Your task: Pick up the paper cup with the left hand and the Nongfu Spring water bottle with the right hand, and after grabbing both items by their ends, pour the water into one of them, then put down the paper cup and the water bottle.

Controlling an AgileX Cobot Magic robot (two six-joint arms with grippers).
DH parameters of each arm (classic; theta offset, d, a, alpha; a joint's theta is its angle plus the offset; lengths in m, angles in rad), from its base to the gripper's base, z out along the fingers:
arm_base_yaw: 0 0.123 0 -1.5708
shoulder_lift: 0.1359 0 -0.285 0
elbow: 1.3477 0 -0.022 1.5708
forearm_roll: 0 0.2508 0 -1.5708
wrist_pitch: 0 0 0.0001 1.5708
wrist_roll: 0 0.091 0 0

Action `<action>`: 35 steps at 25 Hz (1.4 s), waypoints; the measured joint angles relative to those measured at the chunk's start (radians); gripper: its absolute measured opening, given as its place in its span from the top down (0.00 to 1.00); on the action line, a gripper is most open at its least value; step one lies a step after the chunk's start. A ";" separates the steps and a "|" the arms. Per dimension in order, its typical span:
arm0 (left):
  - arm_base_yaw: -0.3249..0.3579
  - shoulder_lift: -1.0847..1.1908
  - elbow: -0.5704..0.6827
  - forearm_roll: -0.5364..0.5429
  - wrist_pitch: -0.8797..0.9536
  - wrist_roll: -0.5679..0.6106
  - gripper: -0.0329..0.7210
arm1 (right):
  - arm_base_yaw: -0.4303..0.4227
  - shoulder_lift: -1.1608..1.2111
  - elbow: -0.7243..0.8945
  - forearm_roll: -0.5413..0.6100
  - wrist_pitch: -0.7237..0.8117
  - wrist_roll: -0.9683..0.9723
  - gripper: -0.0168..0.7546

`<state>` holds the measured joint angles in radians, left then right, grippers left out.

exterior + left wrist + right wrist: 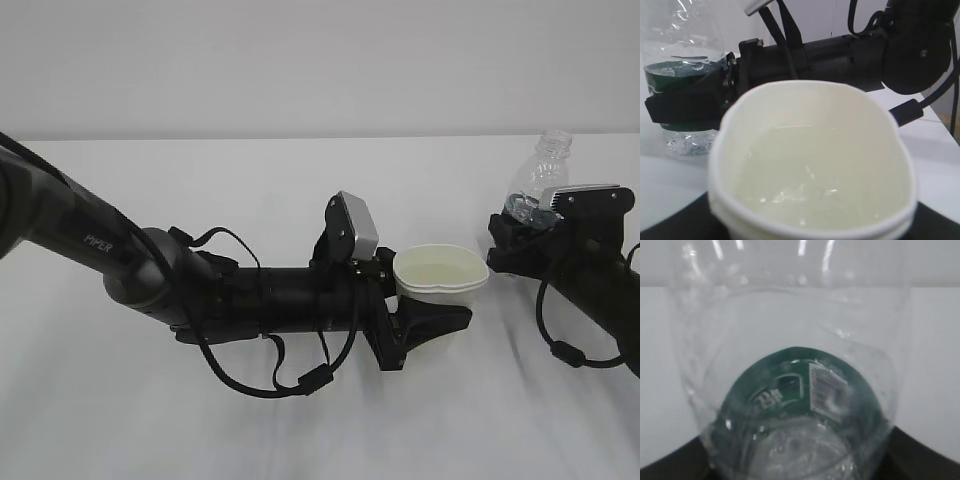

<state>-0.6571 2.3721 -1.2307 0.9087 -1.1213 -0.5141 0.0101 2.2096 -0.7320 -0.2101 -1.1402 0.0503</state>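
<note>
A white counter [300, 440] carries two robot arms at what looks like the late stage of a pouring job. The left hand [425, 300] has its fingers closed around the paper cup [440, 272], pinching the rim out of round into an oval; the cup sits upright between them, its mouth facing up, with clear water [805, 185] pooled inside. Off to that hand's right, close beside the cup, the right hand [530, 240] grips the water bottle [540, 180] about its dark green label, fingers clamped on either side. The bottle's long axis stands close to upright, neck rising above the fingers and leaning slightly away from the cup, its mouth uncapped. The right wrist camera looks through the clear wall at the label from inside the grip; little water seems to remain, though how much cannot be told.

Judging by the filled cup and the righted bottle, the pour appears finished, and what is left is setting both down. For that, each thing lies directly below its own fingers' line to the counter: the cup hangs just above the surface, the bottle's base hidden behind the hand. The counter around both hands is bare and flat against a plain pale wall [300, 60].
</note>
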 joint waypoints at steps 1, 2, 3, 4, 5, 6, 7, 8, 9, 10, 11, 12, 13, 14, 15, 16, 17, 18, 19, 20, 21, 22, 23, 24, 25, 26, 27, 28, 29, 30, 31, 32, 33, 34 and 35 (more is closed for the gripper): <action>0.000 0.000 0.000 0.000 0.000 0.000 0.39 | 0.000 0.000 0.000 0.000 -0.001 0.000 0.43; 0.000 0.000 0.000 0.000 0.000 0.000 0.39 | 0.000 0.000 0.000 0.000 -0.001 0.002 0.38; 0.000 0.000 0.000 0.000 0.000 0.000 0.39 | 0.000 0.000 0.000 0.000 -0.001 0.002 0.34; 0.000 0.000 0.000 0.000 0.000 0.000 0.39 | 0.000 0.000 0.000 0.000 -0.001 0.003 0.28; 0.000 0.000 0.000 0.000 0.000 0.000 0.39 | 0.000 0.000 0.000 0.000 -0.001 0.003 0.25; 0.000 0.000 0.000 0.000 0.000 0.000 0.39 | 0.000 0.000 0.000 0.000 -0.001 0.003 0.22; 0.000 0.000 0.000 0.000 0.000 0.000 0.39 | 0.000 0.000 0.000 0.000 -0.001 0.004 0.21; 0.000 0.000 0.000 0.000 0.000 0.000 0.39 | 0.000 0.000 0.000 0.002 -0.001 0.004 0.20; 0.000 0.000 0.000 0.000 0.000 0.000 0.39 | 0.000 0.000 0.000 0.002 -0.001 0.004 0.19; 0.000 0.000 0.000 0.000 0.000 0.000 0.39 | 0.000 0.000 0.000 0.002 -0.001 0.004 0.19; 0.000 0.000 0.000 0.000 0.000 0.000 0.39 | 0.000 0.000 0.000 0.002 -0.001 0.004 0.19; 0.000 0.000 0.000 0.000 0.000 0.000 0.39 | 0.000 0.000 0.002 0.002 -0.001 0.004 0.19; 0.000 0.000 0.000 0.000 0.000 0.000 0.39 | 0.000 0.000 0.007 0.002 -0.001 0.004 0.19; 0.000 0.000 0.000 0.000 0.000 0.000 0.39 | 0.000 0.000 0.015 0.002 -0.002 0.004 0.19; 0.000 0.000 0.000 0.000 0.000 0.000 0.39 | 0.000 -0.002 0.025 0.002 -0.002 0.004 0.19; 0.000 0.000 0.000 0.000 0.000 0.000 0.39 | 0.000 -0.012 0.039 0.004 -0.002 0.004 0.19; 0.000 0.000 0.000 0.000 0.000 0.000 0.39 | 0.000 -0.026 0.054 0.004 -0.002 0.004 0.19; 0.000 0.000 0.000 0.000 0.000 0.000 0.39 | 0.000 -0.040 0.065 0.004 -0.002 0.004 0.19; 0.000 0.000 0.000 0.000 0.000 0.000 0.39 | 0.000 -0.059 0.079 0.004 -0.002 0.004 0.19; 0.004 0.000 0.000 0.000 0.000 0.000 0.39 | 0.000 -0.079 0.090 0.004 -0.002 0.004 0.19; 0.007 0.000 0.000 0.000 0.000 0.000 0.39 | 0.000 -0.097 0.108 0.004 -0.002 0.004 0.19; 0.011 0.000 0.000 0.000 0.000 0.000 0.39 | 0.000 -0.119 0.122 0.004 -0.004 0.004 0.19; 0.015 0.000 0.000 0.000 0.000 0.000 0.39 | 0.000 -0.143 0.142 0.004 -0.004 0.004 0.19; 0.021 0.000 0.000 -0.002 0.000 0.000 0.39 | 0.000 -0.168 0.164 0.004 -0.004 0.004 0.19; 0.025 0.000 0.000 -0.005 0.000 0.000 0.39 | 0.000 -0.189 0.184 0.004 -0.004 0.004 0.19; 0.029 0.000 0.000 -0.009 0.000 0.000 0.39 | 0.000 -0.214 0.207 0.004 -0.004 0.004 0.19; 0.034 0.000 0.000 -0.016 0.000 0.000 0.39 | 0.000 -0.236 0.226 0.004 -0.004 0.004 0.19; 0.036 0.000 0.000 -0.020 0.000 0.000 0.39 | 0.000 -0.263 0.253 0.004 -0.004 0.004 0.19; 0.043 0.000 0.000 -0.024 0.000 0.000 0.39 | 0.000 -0.290 0.271 0.004 -0.004 0.004 0.19; 0.048 0.000 0.000 -0.026 0.000 0.000 0.39 | 0.000 -0.317 0.293 0.004 -0.004 0.004 0.19; 0.056 0.000 0.000 -0.028 0.000 0.000 0.39 | 0.000 -0.339 0.314 0.004 -0.004 0.004 0.19; 0.061 0.000 0.000 -0.030 0.000 0.000 0.39 | 0.000 -0.364 0.331 0.002 -0.004 0.004 0.19; 0.068 0.000 0.000 -0.030 0.000 0.000 0.39 | 0.000 -0.388 0.351 0.000 -0.004 0.004 0.19; 0.077 0.000 0.000 -0.031 0.000 0.000 0.39 | 0.000 -0.413 0.369 -0.003 -0.004 0.004 0.19; 0.085 0.000 0.000 -0.031 0.000 0.000 0.39 | 0.000 -0.433 0.385 -0.007 -0.004 0.005 0.19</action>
<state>-0.5724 2.3721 -1.2307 0.8773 -1.1213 -0.5141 0.0101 1.7767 -0.3466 -0.2167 -1.1440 0.0550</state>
